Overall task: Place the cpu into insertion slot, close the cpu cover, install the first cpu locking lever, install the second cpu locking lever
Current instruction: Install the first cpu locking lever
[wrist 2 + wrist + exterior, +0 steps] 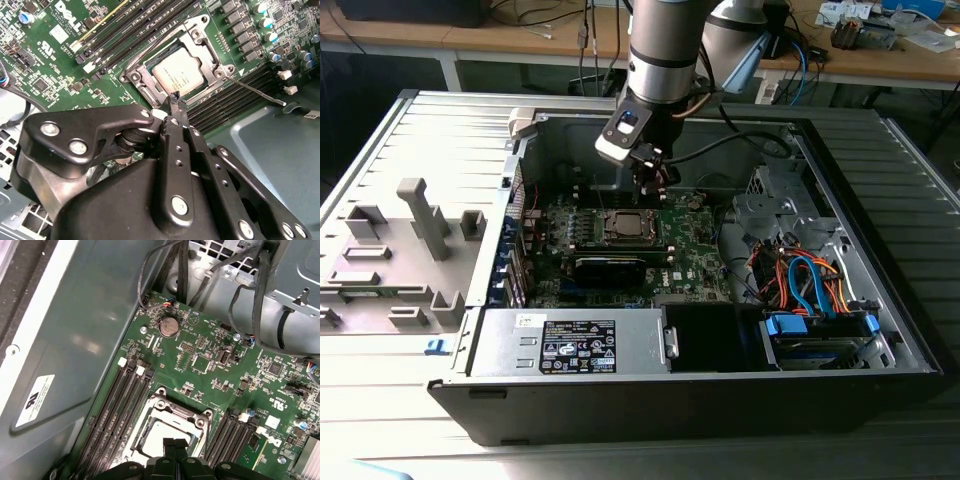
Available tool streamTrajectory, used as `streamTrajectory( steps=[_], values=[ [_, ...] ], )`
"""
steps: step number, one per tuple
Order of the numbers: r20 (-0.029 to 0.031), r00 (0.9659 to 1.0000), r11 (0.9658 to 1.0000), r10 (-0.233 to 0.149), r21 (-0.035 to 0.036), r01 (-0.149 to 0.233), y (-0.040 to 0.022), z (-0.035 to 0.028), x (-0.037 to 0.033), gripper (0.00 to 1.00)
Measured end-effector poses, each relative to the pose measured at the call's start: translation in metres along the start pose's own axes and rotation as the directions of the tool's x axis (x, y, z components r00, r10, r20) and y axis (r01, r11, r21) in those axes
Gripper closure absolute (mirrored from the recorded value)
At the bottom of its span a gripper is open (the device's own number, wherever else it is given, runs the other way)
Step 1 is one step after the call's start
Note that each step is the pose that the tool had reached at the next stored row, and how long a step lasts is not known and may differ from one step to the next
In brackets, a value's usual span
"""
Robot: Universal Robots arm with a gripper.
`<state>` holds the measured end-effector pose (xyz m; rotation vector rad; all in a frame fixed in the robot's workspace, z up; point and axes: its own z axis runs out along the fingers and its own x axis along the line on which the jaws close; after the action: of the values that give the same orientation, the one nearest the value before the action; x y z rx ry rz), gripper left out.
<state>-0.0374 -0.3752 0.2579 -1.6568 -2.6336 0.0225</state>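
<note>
The cpu (177,75) is seated in the insertion slot (145,87), cpu cover (198,44) down, one locking lever (255,91) sticking out unlatched, my gripper (658,183) pinched together at the slot's one o'clock in the exterior view.

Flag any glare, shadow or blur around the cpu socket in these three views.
Exterior view: inside of the computer case is dim, ribbed table at that view's left far brighter. Second wrist view: cpu top pale with mild sheen, outline clear; gripper dark in the foreground, little surface detail. First wrist view: soft glare patches on the case wall; circuit board evenly lit and sharp.
</note>
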Motion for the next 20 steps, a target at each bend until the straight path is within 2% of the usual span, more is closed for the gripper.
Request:
streamTrajectory(
  steps=[20],
  values=[
    [0.0019,0.9977,0.9977,-0.067,0.0013,0.067,0.0000,0.0000,0.0000,0.89]
  ],
)
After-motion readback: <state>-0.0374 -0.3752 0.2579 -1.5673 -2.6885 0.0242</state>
